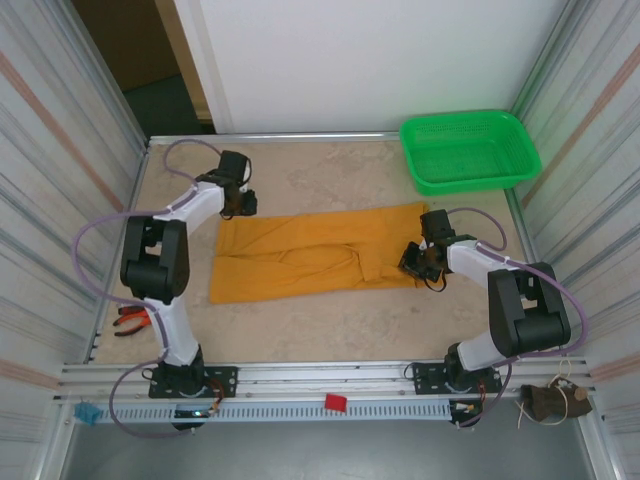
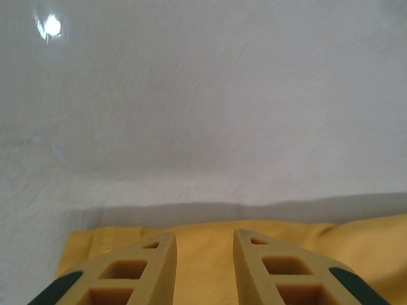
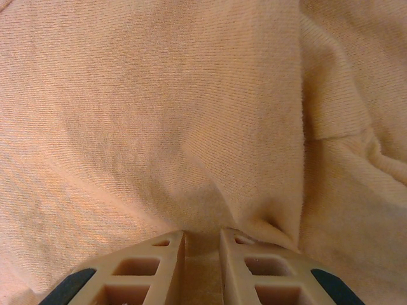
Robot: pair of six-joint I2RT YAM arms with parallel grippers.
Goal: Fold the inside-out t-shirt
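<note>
1. left gripper [image 1: 238,203]: at the far left corner of the inside-out t-shirt [image 1: 315,255], jaws slightly parted, nothing between them.
2. inside-out t-shirt: mustard-orange, lying flat on the middle of the desk [image 1: 300,320] as a long folded band, creased toward its right end.
3. right gripper [image 3: 202,234]: at the t-shirt's right end, jaws nearly together, pinching a pucker of its cloth.
4. green basket [image 1: 470,150]: beyond the t-shirt's far right corner, apart from it.

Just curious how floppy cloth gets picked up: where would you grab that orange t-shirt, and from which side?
Probably an end edge of the t-shirt, pinched from above: it lies flat, so only edges offer a lip. The right gripper pinches its right end.
</note>
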